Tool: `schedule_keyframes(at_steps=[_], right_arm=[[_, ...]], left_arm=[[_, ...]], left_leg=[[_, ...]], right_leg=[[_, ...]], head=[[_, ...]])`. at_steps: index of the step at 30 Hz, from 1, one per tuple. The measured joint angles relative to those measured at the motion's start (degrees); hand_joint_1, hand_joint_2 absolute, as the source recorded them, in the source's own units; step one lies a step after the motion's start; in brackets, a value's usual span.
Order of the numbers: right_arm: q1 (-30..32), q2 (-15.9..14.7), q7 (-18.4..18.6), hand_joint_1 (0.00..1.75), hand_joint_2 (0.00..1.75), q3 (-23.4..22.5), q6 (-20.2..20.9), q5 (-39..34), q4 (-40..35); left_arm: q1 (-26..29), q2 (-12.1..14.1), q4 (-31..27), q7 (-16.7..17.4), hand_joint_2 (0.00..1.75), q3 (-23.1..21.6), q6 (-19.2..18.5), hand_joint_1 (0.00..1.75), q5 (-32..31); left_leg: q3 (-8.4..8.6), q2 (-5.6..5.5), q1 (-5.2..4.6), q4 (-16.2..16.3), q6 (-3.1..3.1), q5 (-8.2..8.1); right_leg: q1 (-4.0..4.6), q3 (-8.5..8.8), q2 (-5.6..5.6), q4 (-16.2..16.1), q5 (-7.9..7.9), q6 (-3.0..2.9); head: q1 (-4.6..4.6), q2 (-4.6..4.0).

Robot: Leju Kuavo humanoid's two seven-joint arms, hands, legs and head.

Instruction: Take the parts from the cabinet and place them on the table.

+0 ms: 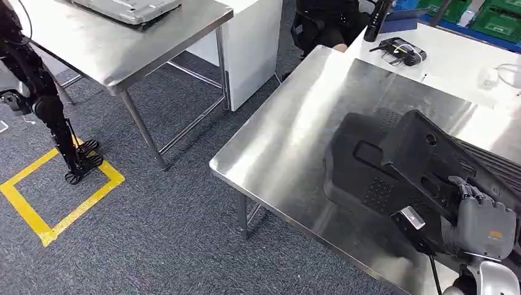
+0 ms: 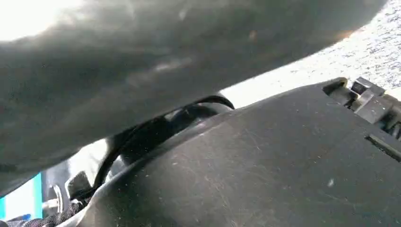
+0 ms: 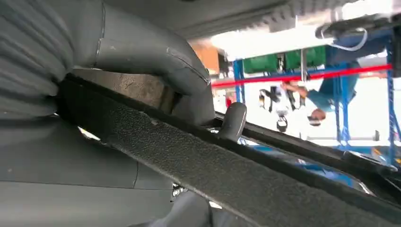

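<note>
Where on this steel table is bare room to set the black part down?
The steel table is bare along its near-left corner and up its left edge, left of the black part the right hand grips. The far white surface is crowded: a black handheld device and cables lie there.

The steel surface (image 1: 295, 141) and carpet are viewed from high up, facing forward and down. The black part (image 1: 399, 166) is seen at very close range from the right wrist camera, and is shared with the head view.
</note>
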Motion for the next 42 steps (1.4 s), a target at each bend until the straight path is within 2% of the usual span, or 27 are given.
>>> schedule_keyframes(at_steps=[1, 2, 3, 5, 6, 7, 8, 10, 11, 12, 13, 15, 16, 17, 18, 19, 24, 31, 32, 33, 34, 39, 42], right_arm=[[-1.0, -0.15, 0.04, 1.75, 1.75, 0.28, 0.48, -0.48, 0.83], [-1.76, -0.33, 0.15, 1.75, 1.75, 0.89, 1.14, -1.02, 2.05], [-2.41, -0.46, 0.35, 1.75, 1.75, 1.29, 1.64, -1.44, 3.06], [-4.3, -0.79, 0.68, 1.75, 1.75, 2.01, 2.25, -2.21, 6.01], [-5.74, -0.96, 0.79, 1.75, 1.75, 2.65, 2.36, -2.32, 7.3], [-7.12, -1.03, 0.98, 1.75, 1.75, 3.3, 2.38, -2.36, 8.47], [-8.71, -1.0, 1.33, 1.75, 1.75, 4.04, 2.62, -2.21, 9.87], [-10.94, -0.94, 1.99, 1.75, 1.75, 5.63, 2.82, -1.27, 12.45], [-12.01, -0.92, 2.52, 1.75, 1.75, 6.52, 2.93, -0.67, 13.75], [-12.97, -0.9, 2.95, 1.75, 1.75, 7.37, 3.02, -0.08, 15.13], [-13.81, -0.85, 3.23, 1.75, 1.75, 8.04, 3.01, 0.33, 16.34], [-15.55, -0.83, 3.65, 1.75, 1.75, 9.09, 3.02, 0.83, 18.2], [-16.46, -0.79, 3.78, 1.75, 1.75, 9.6, 3.01, 0.99, 18.99], [-17.41, -0.76, 3.91, 1.75, 1.75, 10.1, 3.15, 1.4, 19.96], [-18.28, -0.76, 4.11, 1.75, 1.75, 10.64, 3.38, 1.88, 20.86], [-19.18, -0.7, 4.39, 1.75, 1.75, 11.3, 3.63, 2.49, 22.0], [-23.26, 0.07, 5.25, 1.75, 1.75, 14.32, 3.98, 5.14, 27.15], [-25.7, 1.05, 5.73, 1.75, 1.75, 16.52, 4.3, 6.93, 31.85], [-25.96, 1.18, 6.01, 0.3, 1.75, 16.81, 4.33, 7.26, 32.87], [-26.18, 1.33, 6.21, 0.0, 1.75, 17.05, 4.3, 7.65, 33.96], [-26.35, 1.51, 6.67, 0.0, 0.0, 17.16, 4.39, 8.0, 35.02], [-28.5, 1.81, 11.24, 0.0, 0.0, 17.29, 8.35, 8.9, 40.35], [-30.45, 1.6, 11.78, 0.0, 0.0, 16.61, 9.44, 8.33, 43.26]], left_arm=[[-0.01, 0.04, 0.0, 0.0, 0.0, -0.02, 0.0, 0.0, 0.0], [-0.03, 0.04, 0.0, 0.0, 0.0, -0.07, 0.0, 0.0, -0.02], [-0.06, 0.07, 0.0, 0.0, 0.0, -0.15, 0.0, 0.0, -0.07], [-0.16, 0.04, 0.0, 0.04, 0.0, -0.59, 0.0, 0.0, -0.15], [-0.26, 0.07, 0.0, 0.13, 0.0, -0.88, -0.02, 0.0, -0.24], [-0.26, 0.07, 0.0, 0.13, 0.0, -1.11, -0.02, 0.0, -0.33], [-0.24, 0.07, 0.0, 0.2, 0.0, -1.33, -0.04, 0.0, -0.39], [-0.23, 0.11, 0.02, 0.52, 0.0, -1.64, -0.2, 0.0, -0.39], [-0.23, 0.11, 0.02, 0.81, 0.0, -1.73, -0.42, 0.0, -0.39], [-0.24, 0.11, 0.02, 1.14, 0.0, -1.84, -0.66, 0.0, -0.39], [-0.26, 0.11, 0.0, 1.35, 0.0, -2.08, -0.72, 0.0, -0.39], [-0.28, 0.11, 0.0, 1.77, 0.0, -2.56, -1.07, 0.0, -0.39], [-0.27, 0.11, 0.0, 1.86, 0.0, -2.73, -1.14, 0.0, -0.39], [-0.31, 0.11, 0.0, 1.9, 0.0, -2.93, -1.14, 0.0, -0.39], [-0.31, 0.09, 0.0, 1.99, 0.0, -3.19, -1.25, 0.0, -0.39], [-0.31, 0.07, 0.0, 2.05, 0.0, -3.47, -1.22, 0.0, -0.39], [-0.37, 0.07, 0.0, 2.25, 0.0, -4.52, -1.36, 0.0, -0.39], [-0.46, 0.09, 0.0, 2.45, 0.0, -5.49, -1.73, 0.0, -0.39], [-0.5, 0.09, 0.0, 2.51, 0.0, -5.6, -1.77, 0.0, -0.39], [-0.51, 0.09, 0.0, 2.56, 0.0, -5.66, -1.86, 0.0, -0.39], [-0.52, 0.09, 0.0, 2.6, 0.0, -5.79, -1.95, 0.0, -0.39], [-0.56, 0.09, 0.0, 3.15, 0.0, -6.27, -2.16, 0.0, -0.39], [-0.7, 0.09, 0.0, 3.3, 0.0, -6.67, -2.16, 0.0, -0.39]], left_leg=[[-0.02, 0.23, -0.64, 0.08, -0.45, -0.26], [0.08, 0.59, -0.76, 0.05, -0.87, -0.45], [0.25, 0.75, -0.76, 0.0, -1.15, -0.34], [0.62, 1.33, -0.53, -0.31, -1.83, -0.18], [0.45, 0.56, -0.14, 0.31, -2.29, -0.65], [-0.26, -1.32, -0.13, 2.2, -2.49, -1.98], [-2.14, -2.47, -0.1, 6.22, -2.53, -4.35], [-6.73, -3.28, -0.14, 15.39, -2.74, -8.37], [-8.65, -3.32, -0.13, 18.69, -2.72, -8.99], [-8.8, -3.35, -0.13, 18.34, -2.62, -7.94], [-7.74, -3.36, -0.13, 15.62, -2.49, -5.79], [-2.92, -3.39, -0.06, 5.38, -2.2, -0.4], [-1.24, -3.62, 0.04, 1.63, -1.99, 0.77], [-1.18, -3.68, -0.01, 0.74, -1.89, 0.67], [-1.3, -3.66, 0.01, 0.5, -1.74, 0.91], [-1.43, -3.68, -0.09, 0.46, -1.78, 1.04], [-1.79, -3.87, -0.73, 0.5, -1.18, 1.33], [-1.95, -4.02, -0.83, 0.54, -0.98, 1.35], [-1.95, -4.02, -0.82, 0.54, -0.97, 1.36], [-1.95, -4.02, -0.81, 0.54, -0.96, 1.36], [-1.95, -4.02, -0.8, 0.53, -0.95, 1.37], [-1.73, -3.81, -0.57, 0.52, -0.96, 1.37], [-1.3, -3.72, -0.44, 0.49, -0.96, 1.22]], right_leg=[[0.19, 1.23, -1.02, -2.42, 0.15, -0.32], [0.37, 1.67, -0.37, -2.56, 0.76, -1.23], [0.53, 1.61, -0.08, -2.3, 0.85, -1.74], [0.85, 1.45, 0.4, -2.42, 0.98, -2.52], [-0.22, 1.57, 0.68, -2.74, 1.31, -3.08], [-0.09, 1.59, 1.0, -2.74, 1.36, -3.33], [-0.07, 1.58, 1.06, -2.73, 1.33, -4.0], [0.21, 1.54, 1.52, -2.72, 1.3, -4.2], [0.34, 1.57, 1.85, -2.7, 1.3, -4.2], [0.38, 1.64, 2.1, -2.69, 1.29, -4.2], [0.37, 1.72, 2.34, -2.66, 1.29, -4.19], [0.29, 1.96, 2.79, -2.61, 1.25, -4.13], [0.45, 1.79, 2.94, -2.53, 1.2, -4.02], [1.05, 1.46, 3.15, -2.01, 1.03, -3.69], [0.92, 1.26, 3.18, -2.11, 1.15, -3.45], [1.16, 1.19, 3.19, -2.18, 1.12, -3.94], [0.75, 1.19, 3.05, -2.74, 1.57, -3.34], [0.7, 1.12, 2.97, -2.92, 1.74, -3.03], [0.71, 1.11, 2.97, -2.92, 1.75, -3.0], [0.73, 1.09, 2.96, -2.92, 1.76, -2.97], [0.75, 1.07, 2.95, -2.92, 1.76, -2.97], [0.99, 1.15, 3.0, -2.92, 1.76, -2.97], [1.11, 0.96, 3.04, -2.99, 1.62, -3.0]], head=[[0.09, 0.0], [-0.04, 0.0], [-0.53, 0.0], [-0.39, 0.0], [-0.53, 0.0], [-0.63, 0.0], [-0.66, 0.0], [-0.7, 0.0], [-0.68, 0.0], [-0.68, 0.0], [-0.7, 0.0], [-0.72, 0.0], [-0.74, 0.0], [-0.68, 0.0], [-0.59, 0.0], [-0.7, 0.0], [-0.66, 0.0], [-0.66, 0.0], [-0.68, 0.0], [-0.68, 0.0], [-0.68, 0.0], [-0.7, 0.0], [-0.63, 0.0]])
